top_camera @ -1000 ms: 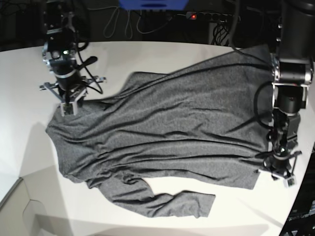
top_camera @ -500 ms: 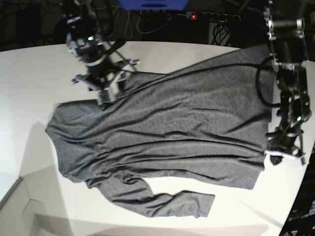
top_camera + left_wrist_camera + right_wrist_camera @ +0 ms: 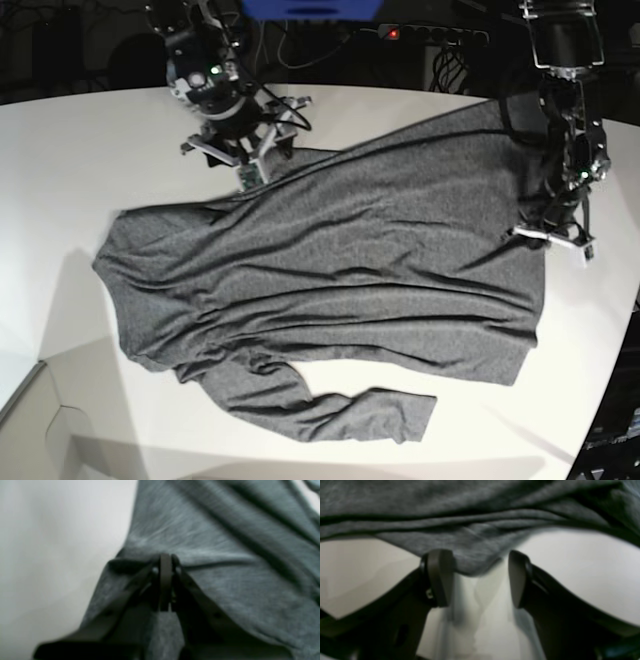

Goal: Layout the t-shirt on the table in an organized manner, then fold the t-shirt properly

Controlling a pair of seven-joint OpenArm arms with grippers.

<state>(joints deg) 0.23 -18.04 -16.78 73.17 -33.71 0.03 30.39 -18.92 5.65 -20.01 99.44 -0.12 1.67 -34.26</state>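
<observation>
The table [image 3: 60, 160] carries the t-shirt [image 3: 340, 270], spread across its middle with one sleeve toward the near edge. The right gripper [image 3: 477, 577] has released the cloth and moved to the far edge; its jaws stand wide. The left gripper [image 3: 165, 585] is shut but empty, above fabric near the right edge. Ample bare surface lies left.

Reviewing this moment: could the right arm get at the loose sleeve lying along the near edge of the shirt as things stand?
Probably yes. The right gripper stands open and holds nothing, at the shirt's far edge. The sleeve lies flat on bare table, uncovered. It is on the opposite side, so reach is uncertain.
</observation>
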